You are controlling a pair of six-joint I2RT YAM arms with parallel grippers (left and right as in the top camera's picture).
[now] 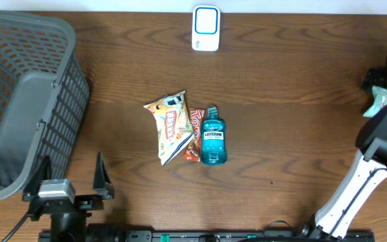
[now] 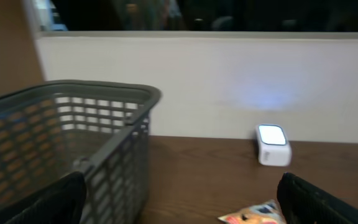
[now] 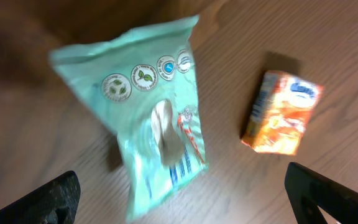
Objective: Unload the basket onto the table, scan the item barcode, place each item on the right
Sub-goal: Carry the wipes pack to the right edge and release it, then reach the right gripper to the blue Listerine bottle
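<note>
Basket (image 1: 27,24) far left; mouthwash bottle (image 1: 213,138) holds blue liquid.

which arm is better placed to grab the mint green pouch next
Right, most likely. The mint green pouch lies just ahead of the right gripper, framed between its open fingers. The left gripper sits by the basket, on the opposite side.
</note>
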